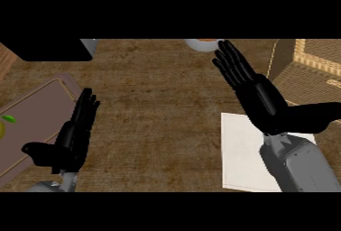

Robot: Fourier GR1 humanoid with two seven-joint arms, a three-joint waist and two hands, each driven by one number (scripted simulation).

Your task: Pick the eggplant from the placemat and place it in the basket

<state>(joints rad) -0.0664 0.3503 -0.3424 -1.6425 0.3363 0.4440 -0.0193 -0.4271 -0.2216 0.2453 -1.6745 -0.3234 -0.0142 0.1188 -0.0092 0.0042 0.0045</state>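
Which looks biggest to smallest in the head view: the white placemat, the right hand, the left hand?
1. White placemat, partly hidden.
2. Right hand, though it may just be nearer the camera.
3. Left hand.

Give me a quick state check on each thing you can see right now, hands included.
Left hand: open, fingers straight, holding nothing.
Right hand: open, fingers straight, above the white placemat, holding nothing.
White placemat: flat on the counter, partly hidden by the right forearm.
Eggplant: not visible.
Basket: upright at the right edge, contents not visible.
Brown tray: flat at the left, a yellow-green item at its edge.
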